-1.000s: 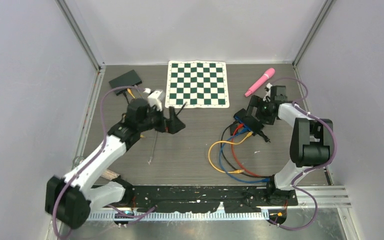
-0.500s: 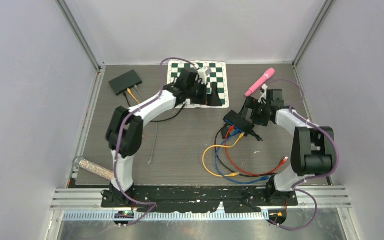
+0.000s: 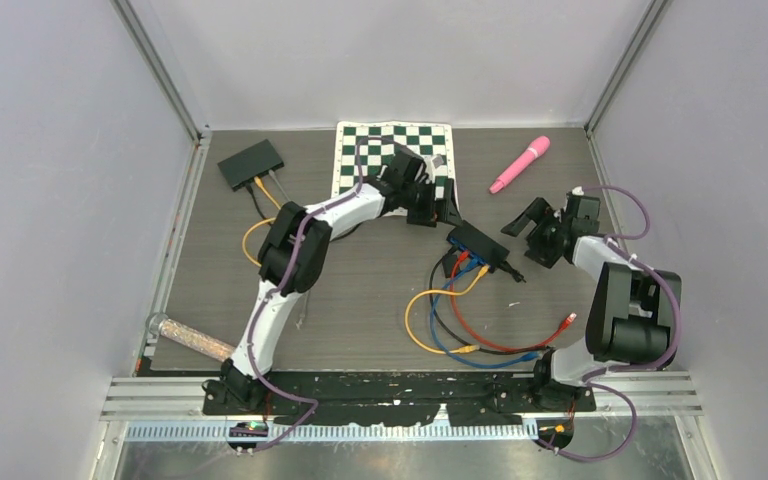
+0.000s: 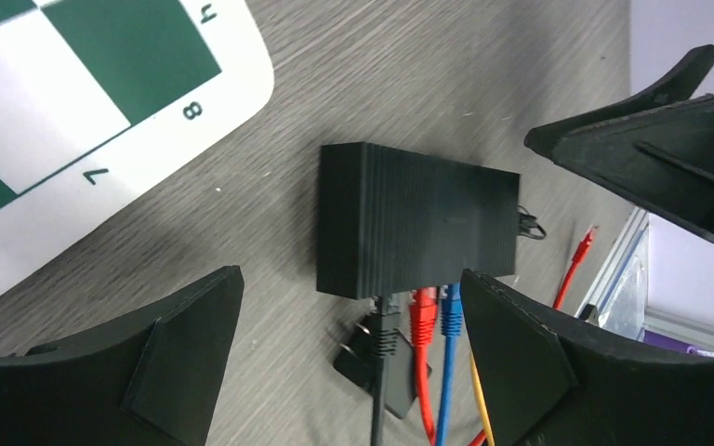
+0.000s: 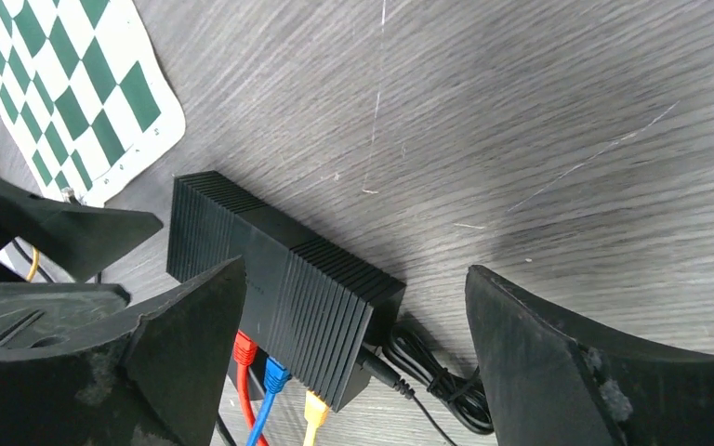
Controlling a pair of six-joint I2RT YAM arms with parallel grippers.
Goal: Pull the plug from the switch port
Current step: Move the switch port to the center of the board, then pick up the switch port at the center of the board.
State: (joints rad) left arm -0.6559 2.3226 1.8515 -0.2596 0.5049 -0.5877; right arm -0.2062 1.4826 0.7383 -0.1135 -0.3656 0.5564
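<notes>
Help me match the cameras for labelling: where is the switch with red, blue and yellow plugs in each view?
Top external: switch just right of centre.
Left wrist: switch at centre.
Right wrist: switch lower left of centre.
Shared landmark: chessboard mat, near it in all three.

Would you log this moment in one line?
left gripper: open, near switch | right gripper: open, off switch | plugs: seated

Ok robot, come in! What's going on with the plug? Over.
Left gripper open, near switch. Right gripper open, beside it. Red, blue, yellow plugs seated. Cables looped in front.
</notes>
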